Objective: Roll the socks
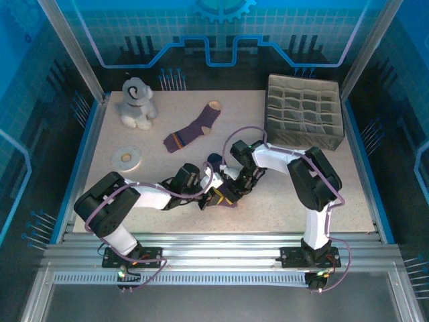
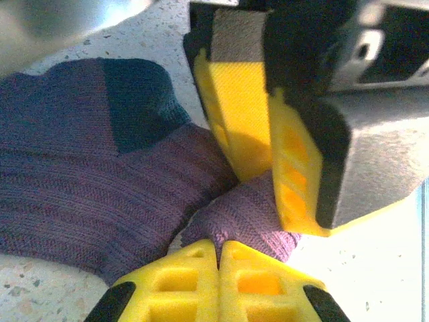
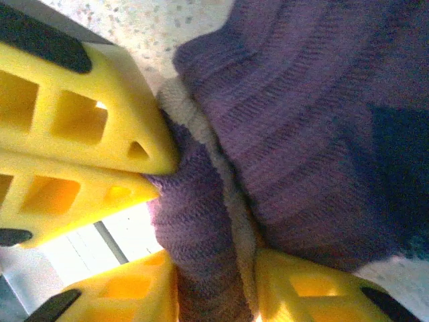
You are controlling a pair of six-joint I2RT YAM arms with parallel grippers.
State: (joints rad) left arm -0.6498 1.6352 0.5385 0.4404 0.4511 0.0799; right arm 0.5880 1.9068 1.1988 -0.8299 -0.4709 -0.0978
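Rolling step: left gripper (image 2: 218, 258) jaws pinch the navy-heeled sock (image 2: 80, 174). Right gripper (image 3: 218, 268) jaws stand narrowly parted astride its fold. Next move probably calls for a wider right-hand opening to let go.

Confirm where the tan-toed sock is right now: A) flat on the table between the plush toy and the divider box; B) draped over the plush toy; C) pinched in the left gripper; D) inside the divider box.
A: the tan-toed sock lies flat on the table between the plush toy and the divider box; the left gripper is shut on the navy-toed sock instead.
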